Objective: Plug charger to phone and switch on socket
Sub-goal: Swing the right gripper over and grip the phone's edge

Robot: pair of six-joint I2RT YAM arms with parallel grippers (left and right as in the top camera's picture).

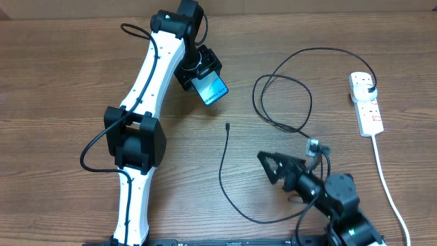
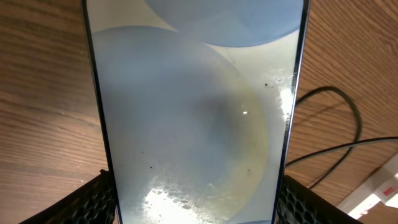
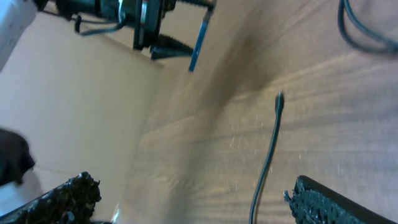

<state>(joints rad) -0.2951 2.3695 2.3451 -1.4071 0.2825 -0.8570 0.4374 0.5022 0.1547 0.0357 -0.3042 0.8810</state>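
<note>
Phone (image 1: pixel 213 89) sits clamped between the left gripper's (image 1: pixel 205 80) jaws, lifted off the table (image 1: pixel 68 75). Right gripper (image 1: pixel 272 166) gapes wide and empty near the charger (image 1: pixel 226 157) tip.

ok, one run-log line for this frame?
left gripper: shut on lit blue-screen phone, lifted | right gripper: open, empty | thin black charger cable tip: loose on table | white power strip: untouched

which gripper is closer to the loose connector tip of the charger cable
Right. The right gripper hangs open above the table just beside the connector tip, its fingers aimed that way. The left gripper is farther, beyond the tip, holding the phone above the table.
</note>
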